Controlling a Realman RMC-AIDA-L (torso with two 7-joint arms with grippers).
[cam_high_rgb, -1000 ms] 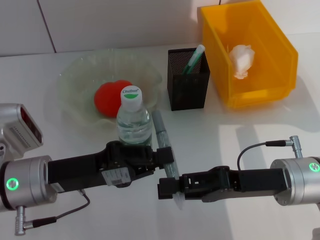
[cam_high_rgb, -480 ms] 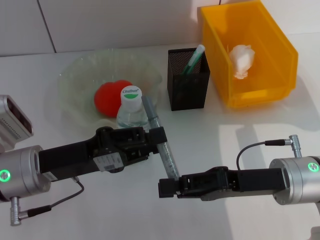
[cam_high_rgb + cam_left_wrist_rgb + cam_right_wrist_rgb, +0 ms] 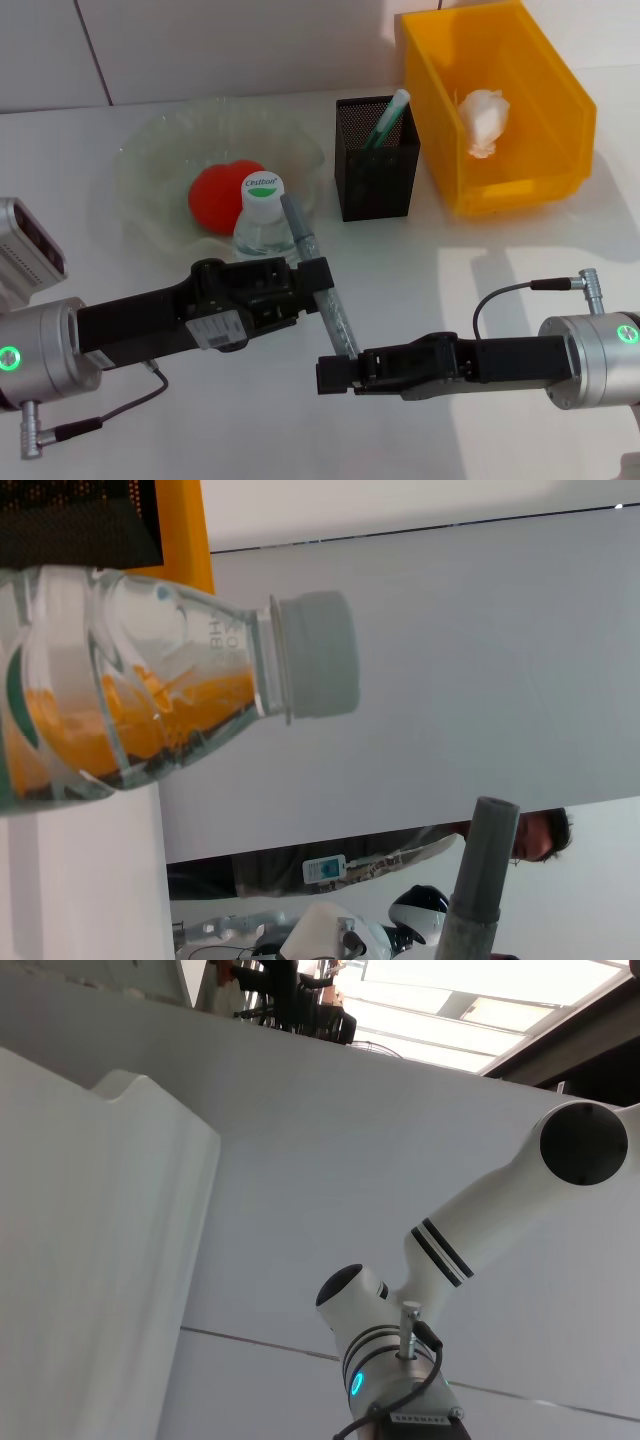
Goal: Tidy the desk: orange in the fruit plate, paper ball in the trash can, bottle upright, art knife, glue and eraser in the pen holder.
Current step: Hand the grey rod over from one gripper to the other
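Between the two arms, a grey stick-shaped tool (image 3: 320, 280), probably the art knife or glue, is held slanted, with the right claw at its lower end; that claw's opening cannot be told. The left claw is opening around its middle, letting go. The tool should be lifted clear of the upright bottle (image 3: 262, 215) before being carried to the pen holder (image 3: 376, 160).

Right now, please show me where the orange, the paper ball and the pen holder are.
orange (image 3: 214, 197), head view, its red skin inside the plate.
paper ball (image 3: 484, 119), head view, middle of the crumpled wad.
pen holder (image 3: 376, 181), head view, its front mesh wall.
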